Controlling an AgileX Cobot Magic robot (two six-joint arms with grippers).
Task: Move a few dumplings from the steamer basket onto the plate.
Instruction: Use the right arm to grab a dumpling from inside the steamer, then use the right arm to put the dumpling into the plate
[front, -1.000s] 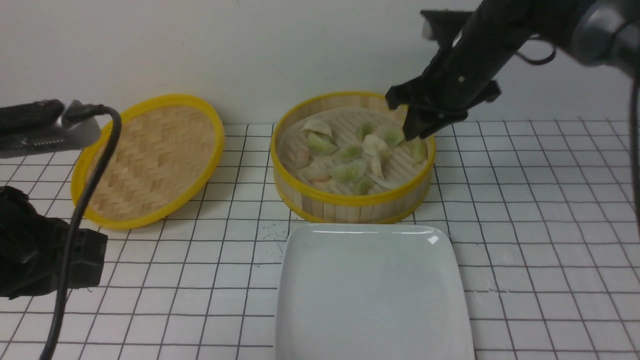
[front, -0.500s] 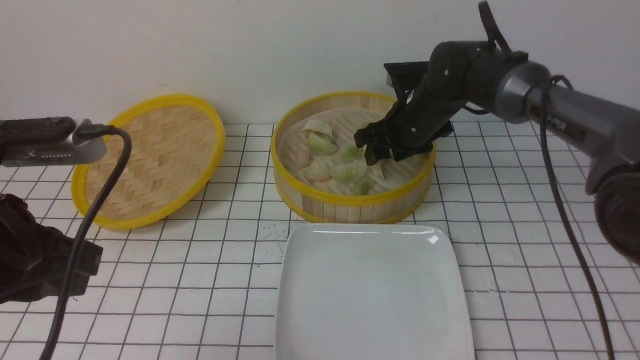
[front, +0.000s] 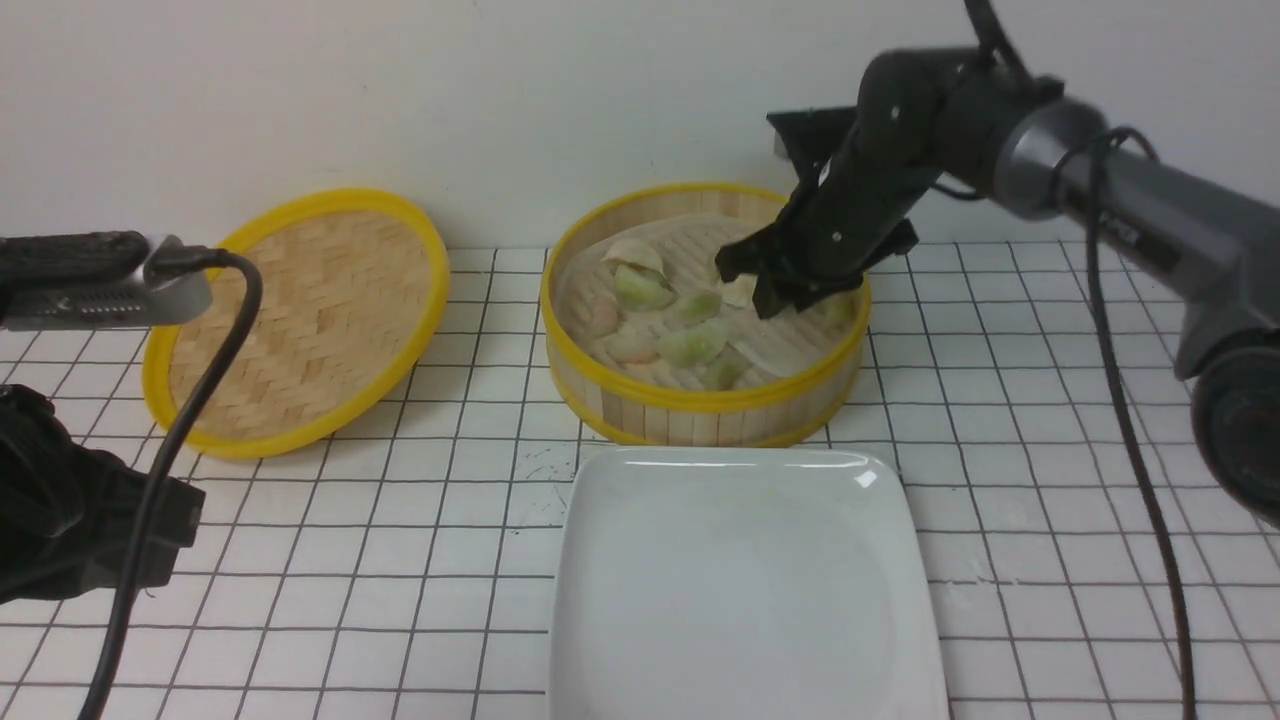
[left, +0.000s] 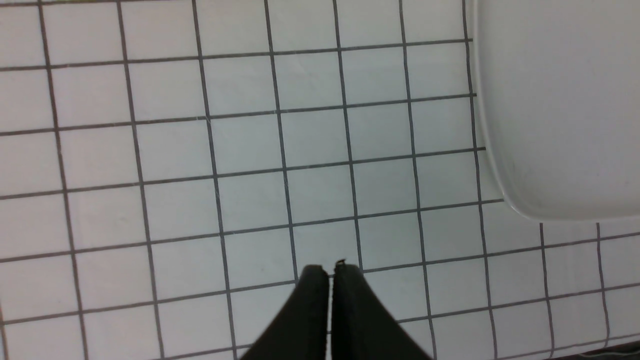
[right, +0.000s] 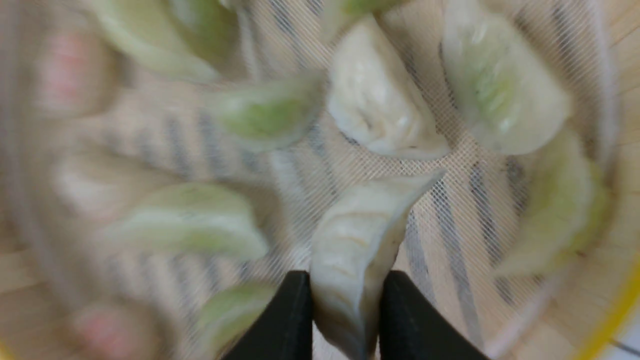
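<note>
A: Layout?
B: Nearest the robot, plate (front: 745, 590). Just behind it, steamer basket (front: 700, 402) with dumplings (front: 695, 343) inside.
A: And the right gripper (front: 775, 292)?
B: Down in the basket's far right part, clamped on a cream dumpling (right: 357, 250). Its long axis runs out along the fingers, pointed tip beyond the fingertips.
A: Other side?
B: The left gripper (left: 330, 272) is closed on nothing, over tiles (left: 250, 150) beside the plate.

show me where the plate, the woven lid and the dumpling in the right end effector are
plate (front: 745, 590), front view, bare centre of its surface
woven lid (front: 300, 315), front view, middle of its woven face
cream-white dumpling (right: 352, 245), right wrist view, its pleated body
</note>
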